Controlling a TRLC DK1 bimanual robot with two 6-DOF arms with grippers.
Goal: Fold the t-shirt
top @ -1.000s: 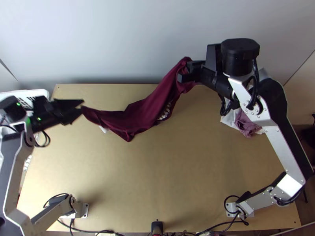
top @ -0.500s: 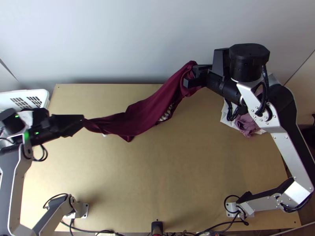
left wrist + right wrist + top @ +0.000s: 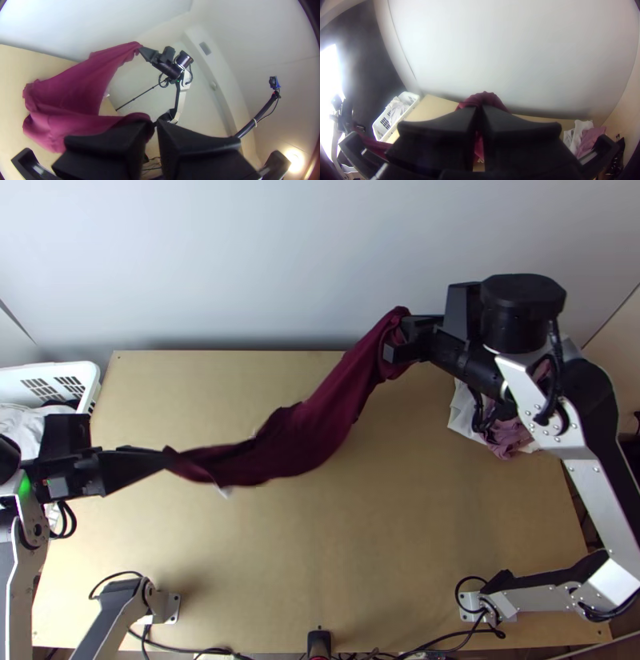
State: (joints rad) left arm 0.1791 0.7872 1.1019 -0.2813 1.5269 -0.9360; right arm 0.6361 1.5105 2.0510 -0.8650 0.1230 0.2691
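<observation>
Grasping opposite ends of maroon t-shirt [image 3: 316, 434] with left gripper [image 3: 167, 457] and right gripper [image 3: 402, 339], slung between both. Draw out slack gently, level ends, then lower evenly onto wooden table [image 3: 368, 548] beneath.

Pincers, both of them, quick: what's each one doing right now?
Left pincer: closed, holding one end of the dark red t-shirt.
Right pincer: closed, holding the other end.

Lab-like robot workstation: plate-mounted arm bases [image 3: 170, 607], trailing cables [image 3: 478, 630], plain wooden table [image 3: 360, 556]
</observation>
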